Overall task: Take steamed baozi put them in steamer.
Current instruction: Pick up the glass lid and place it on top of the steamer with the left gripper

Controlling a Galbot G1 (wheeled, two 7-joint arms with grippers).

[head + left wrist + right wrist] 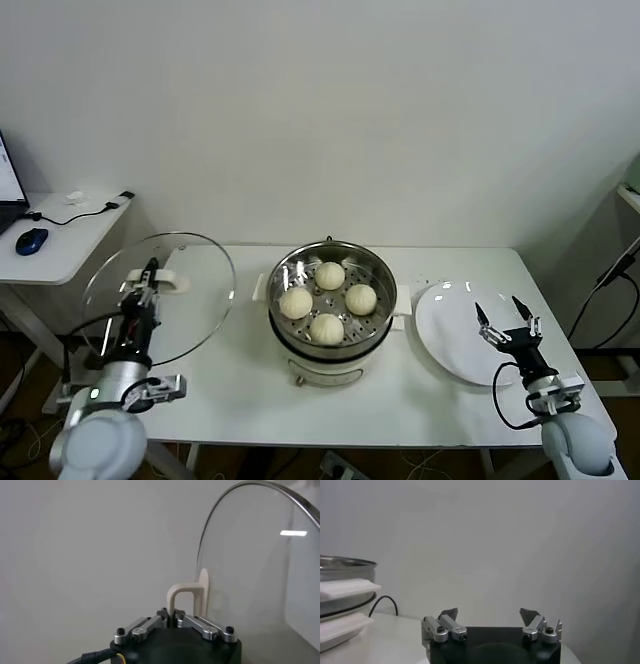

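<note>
My left gripper [150,278], low at the frame's left, has its jaws pinched on the lid's white handle [186,597] — the glass lid [160,298] stands tilted, off the steamer. My right gripper [507,322], lower right, hangs spread and empty over the white plate [450,330]. Mid-frame on the table [230,400] — the steamer [332,310], all four baozi [330,275] on its tray.

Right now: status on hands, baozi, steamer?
Left hand shut on glass lid handle, lid held up left of steamer. Right hand open, empty, over white plate. Four baozi on steamer tray. Nothing in the way.
</note>
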